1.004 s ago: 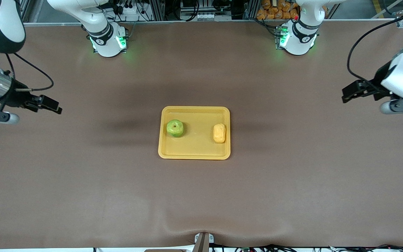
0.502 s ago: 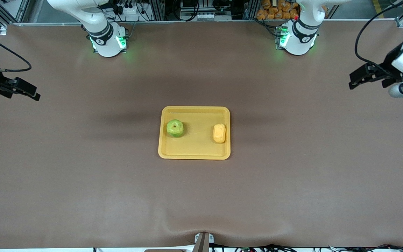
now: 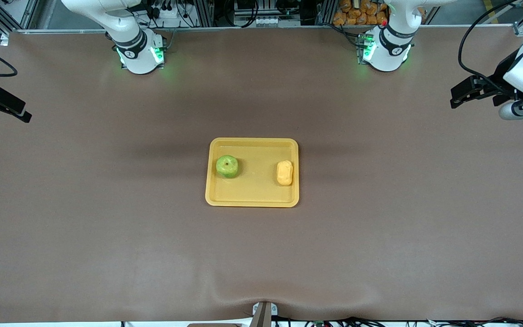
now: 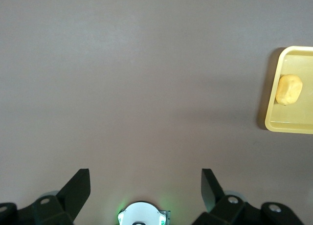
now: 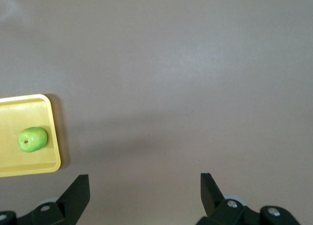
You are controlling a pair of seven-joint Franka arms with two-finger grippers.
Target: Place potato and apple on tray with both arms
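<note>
A wide brown table (image 3: 107,227) fills the scene, with the two arm bases standing along its edge farthest from the front camera. In the middle lies the tray (image 3: 252,197) — flat, rectangular, yellow-orange, with rounded corners and a low raised rim. On it sits the apple (image 3: 227,166), small, round and green with yellowish patches and a brown stem dimple facing up, at the end of the tray toward the right arm. The potato (image 3: 284,173), an oblong yellow-orange lump with rounded ends, lies at the tray's other end, close to the rim toward the left arm. The two are well apart from each other.

The left gripper (image 3: 463,93) hangs over the table's margin at the left arm's end, its fingers (image 4: 210,186) spread wide with nothing between them; the potato and tray are well apart from those fingers, off toward the table's middle. The right gripper (image 3: 5,106) hangs over the table's margin at the right arm's end, fingers (image 5: 78,191) likewise wide and empty — the apple lies well apart from them, on the tray.
</note>
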